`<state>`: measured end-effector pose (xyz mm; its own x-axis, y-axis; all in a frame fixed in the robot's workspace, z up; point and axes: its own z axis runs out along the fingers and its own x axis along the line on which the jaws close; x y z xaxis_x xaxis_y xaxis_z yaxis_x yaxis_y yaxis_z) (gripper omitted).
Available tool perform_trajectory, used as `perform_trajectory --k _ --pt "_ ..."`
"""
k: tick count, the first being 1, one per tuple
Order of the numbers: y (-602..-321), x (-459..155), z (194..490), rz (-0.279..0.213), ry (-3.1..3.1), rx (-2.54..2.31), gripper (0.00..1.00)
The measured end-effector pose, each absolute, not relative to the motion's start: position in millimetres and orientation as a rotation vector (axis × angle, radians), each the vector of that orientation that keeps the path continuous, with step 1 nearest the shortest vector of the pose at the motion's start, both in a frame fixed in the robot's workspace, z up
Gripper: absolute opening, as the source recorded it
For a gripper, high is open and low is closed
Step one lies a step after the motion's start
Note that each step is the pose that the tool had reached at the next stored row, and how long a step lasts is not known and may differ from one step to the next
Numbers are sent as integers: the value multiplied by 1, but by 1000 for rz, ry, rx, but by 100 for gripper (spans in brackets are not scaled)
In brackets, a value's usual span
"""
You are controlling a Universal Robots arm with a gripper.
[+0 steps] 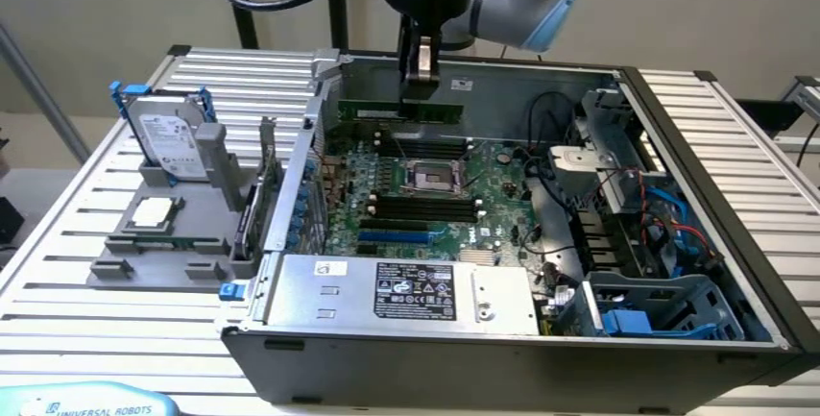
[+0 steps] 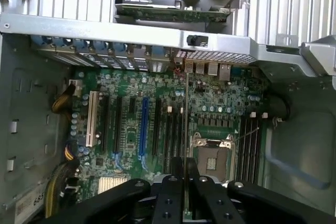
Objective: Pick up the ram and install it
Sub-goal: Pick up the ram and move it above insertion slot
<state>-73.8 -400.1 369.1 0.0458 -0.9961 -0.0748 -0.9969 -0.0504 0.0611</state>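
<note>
Your black two-finger gripper (image 1: 420,97) is closed tight on the long, thin green circuit-board ram stick (image 1: 378,110), so the pickup is done. The stick hangs inside the open grey computer case (image 1: 513,363), over the far part of the green motherboard (image 1: 494,181). It is not yet seated in the black slots (image 1: 410,208).

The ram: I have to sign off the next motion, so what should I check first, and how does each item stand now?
1. Ram held by the gripper: ok, jaws closed on it.
2. Ram over the motherboard: ok.
3. Ram parallel to the black slots: ok, judging by the wrist view.
4. Ram lined up over one particular slot: cannot tell.
5. Ram seated: not ok, it is held above the board.
6. Slot latches open: cannot tell.
</note>
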Motion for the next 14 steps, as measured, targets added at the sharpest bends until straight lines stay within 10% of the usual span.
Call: perform_trajectory --k 14 --pt "-379 -35 344 152 2167 -2260 14"
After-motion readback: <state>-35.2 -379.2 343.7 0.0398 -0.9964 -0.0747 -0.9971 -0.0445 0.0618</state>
